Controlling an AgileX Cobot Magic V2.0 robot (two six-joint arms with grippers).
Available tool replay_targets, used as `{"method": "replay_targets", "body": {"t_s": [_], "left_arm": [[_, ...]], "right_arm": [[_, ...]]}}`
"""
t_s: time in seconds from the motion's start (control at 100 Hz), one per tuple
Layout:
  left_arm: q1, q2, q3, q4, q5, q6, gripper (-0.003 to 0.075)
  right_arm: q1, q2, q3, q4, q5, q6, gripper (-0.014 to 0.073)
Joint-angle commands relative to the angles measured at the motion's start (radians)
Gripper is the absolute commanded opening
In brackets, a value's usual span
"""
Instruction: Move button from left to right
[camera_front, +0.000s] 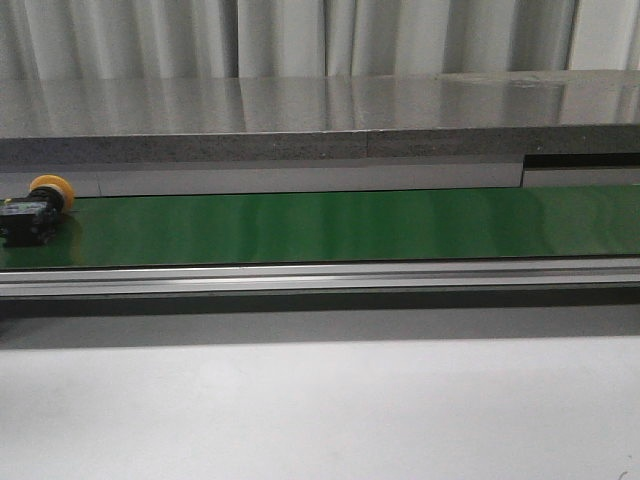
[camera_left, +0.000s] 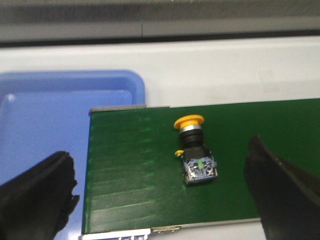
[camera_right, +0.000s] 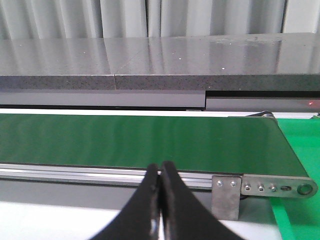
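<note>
The button (camera_front: 35, 208) lies on its side at the far left end of the green conveyor belt (camera_front: 350, 225). Its yellow-orange cap points toward the back, its black body toward the front. In the left wrist view the button (camera_left: 194, 150) lies on the belt (camera_left: 130, 170) between the two black fingers (camera_left: 35, 195), nearer one of them, touched by neither. My left gripper (camera_left: 160, 200) is open and empty above it. My right gripper (camera_right: 161, 172) is shut and empty, in front of the belt's near rail (camera_right: 90, 172) toward its right end.
A blue tray (camera_left: 60, 115) sits just beyond the belt's left end. A grey stone ledge (camera_front: 320, 120) runs behind the belt. A metal bracket (camera_right: 226, 192) and roller end (camera_right: 304, 189) mark the belt's right end. A white table (camera_front: 320, 410) lies in front.
</note>
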Motion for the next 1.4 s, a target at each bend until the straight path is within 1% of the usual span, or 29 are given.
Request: {"method": "replay_targets", "body": {"t_s": [0.0,0.05,0.14,0.24,0.39,0.46,0.53,0.64,0.84,0.93,0.98,1.03,1.05,1.08,1.1,1.15,1.17,1.18,1.22,1.39], "left_arm": [[-0.056,-0.120,0.073,-0.021,-0.197,0.008,0.0660],[-0.088,-0.190,0.136,-0.018,-0.266,0.008,0.0660],[-0.116,-0.290,0.249,-0.016,-0.344,0.008,0.0660],[-0.118,-0.407,0.369,-0.016,-0.427,0.008,0.0660],[-0.118,-0.575,0.558,-0.020,-0.600,0.008,0.0660],[-0.118,-0.632,0.616,-0.020,-0.641,0.008,0.0660],[-0.118,-0.682,0.662,-0.020,-0.668,0.008,0.0660],[-0.118,-0.735,0.698,-0.020,-0.668,0.008,0.0659],[-0.118,-0.742,0.729,-0.020,-0.668,0.008,0.0648],[-0.118,-0.742,0.732,-0.020,-0.668,0.008,0.0580],[-0.118,-0.742,0.732,-0.020,-0.668,0.008,0.0515],[-0.118,-0.742,0.732,-0.020,-0.668,0.008,0.0412],[-0.118,-0.742,0.732,-0.020,-0.668,0.008,0.0383],[-0.118,-0.742,0.732,-0.020,-0.668,0.008,0.0303],[-0.118,-0.742,0.732,-0.020,-0.668,0.008,0.0270],[-0.118,-0.742,0.732,-0.020,-0.668,0.008,0.0135],[-0.118,-0.742,0.732,-0.020,-0.668,0.008,0.0102],[-0.118,-0.742,0.732,-0.020,-0.668,0.008,0.0067],[-0.118,-0.742,0.732,-0.020,-0.668,0.008,-0.0025],[-0.118,-0.742,0.732,-0.018,-0.668,0.008,-0.0020]], "right_arm": [[0.000,-0.017,-0.017,-0.005,-0.078,-0.002,-0.0089],[0.000,-0.017,-0.017,-0.005,-0.078,-0.002,-0.0089],[0.000,-0.017,-0.017,-0.005,-0.078,-0.002,-0.0089],[0.000,-0.017,-0.017,-0.005,-0.078,-0.002,-0.0089],[0.000,-0.017,-0.017,-0.005,-0.078,-0.002,-0.0089],[0.000,-0.017,-0.017,-0.005,-0.078,-0.002,-0.0089],[0.000,-0.017,-0.017,-0.005,-0.078,-0.002,-0.0089],[0.000,-0.017,-0.017,-0.005,-0.078,-0.002,-0.0089],[0.000,-0.017,-0.017,-0.005,-0.078,-0.002,-0.0089],[0.000,-0.017,-0.017,-0.005,-0.078,-0.002,-0.0089],[0.000,-0.017,-0.017,-0.005,-0.078,-0.002,-0.0089],[0.000,-0.017,-0.017,-0.005,-0.078,-0.002,-0.0089],[0.000,-0.017,-0.017,-0.005,-0.078,-0.002,-0.0089],[0.000,-0.017,-0.017,-0.005,-0.078,-0.002,-0.0089],[0.000,-0.017,-0.017,-0.005,-0.078,-0.002,-0.0089],[0.000,-0.017,-0.017,-0.005,-0.078,-0.002,-0.0089],[0.000,-0.017,-0.017,-0.005,-0.078,-0.002,-0.0089],[0.000,-0.017,-0.017,-0.005,-0.078,-0.002,-0.0089],[0.000,-0.017,-0.017,-0.005,-0.078,-0.002,-0.0089],[0.000,-0.017,-0.017,-0.005,-0.078,-0.002,-0.0089]]}}
